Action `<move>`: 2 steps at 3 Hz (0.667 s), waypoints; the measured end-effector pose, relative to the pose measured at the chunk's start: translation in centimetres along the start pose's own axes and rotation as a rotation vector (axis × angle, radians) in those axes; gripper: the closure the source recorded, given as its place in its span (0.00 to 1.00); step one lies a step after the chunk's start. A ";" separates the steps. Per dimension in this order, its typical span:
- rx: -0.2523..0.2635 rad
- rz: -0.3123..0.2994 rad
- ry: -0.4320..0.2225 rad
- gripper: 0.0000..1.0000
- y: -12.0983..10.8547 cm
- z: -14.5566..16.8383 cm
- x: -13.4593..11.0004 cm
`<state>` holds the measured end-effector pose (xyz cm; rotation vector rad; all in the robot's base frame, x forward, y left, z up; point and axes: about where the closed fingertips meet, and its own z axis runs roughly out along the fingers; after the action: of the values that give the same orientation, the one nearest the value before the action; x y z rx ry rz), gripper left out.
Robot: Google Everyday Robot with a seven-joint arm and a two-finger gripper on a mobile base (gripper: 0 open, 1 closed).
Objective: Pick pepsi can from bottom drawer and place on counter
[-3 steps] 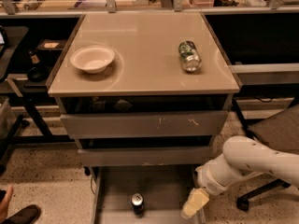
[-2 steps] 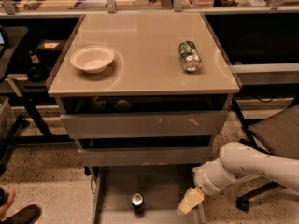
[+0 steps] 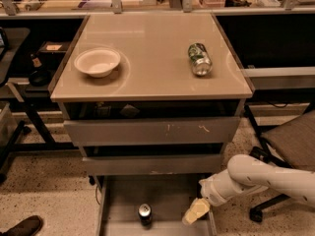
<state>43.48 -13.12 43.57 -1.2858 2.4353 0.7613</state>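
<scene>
A speckled floor (image 3: 49, 200) runs under a grey cabinet whose beige counter (image 3: 147, 77) carries a white bowl (image 3: 97, 61) on the left and a green-and-silver can (image 3: 199, 59) lying on its side on the right. Desks cluttered with gear stand behind, and a chair (image 3: 290, 141) stands at the right.

Since a second ago the white arm (image 3: 256, 173) has slid a little to the left, carrying the gripper (image 3: 196, 211) with it, so the gripper is now somewhat nearer the pepsi can (image 3: 144, 214). The pepsi can, bowl and green can have not moved. The bottom drawer (image 3: 123, 200) stays pulled out, and the two scuffed drawers (image 3: 152, 131) above it stay shut.

The pepsi can is small and dark, standing upright with its silver top and tab facing up. It sits on the flat grey floor of the bottom drawer, close to the front and roughly midway across.

The gripper hangs low over the right side of that drawer, close to its right rail, pale yellow at the tip and pointing down and to the left. It is to the right of the pepsi can at about the same height in the view, near it but clearly apart, with bare drawer floor between them. I cannot tell whether the gripper is clenched or released; it holds nothing.
</scene>
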 end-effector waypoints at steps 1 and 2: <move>-0.026 0.016 -0.015 0.00 0.1 1.2 0.7; -0.056 0.035 -0.089 0.00 -0.7 5.0 1.5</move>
<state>43.26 -11.66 38.53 -1.2051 2.3876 0.8829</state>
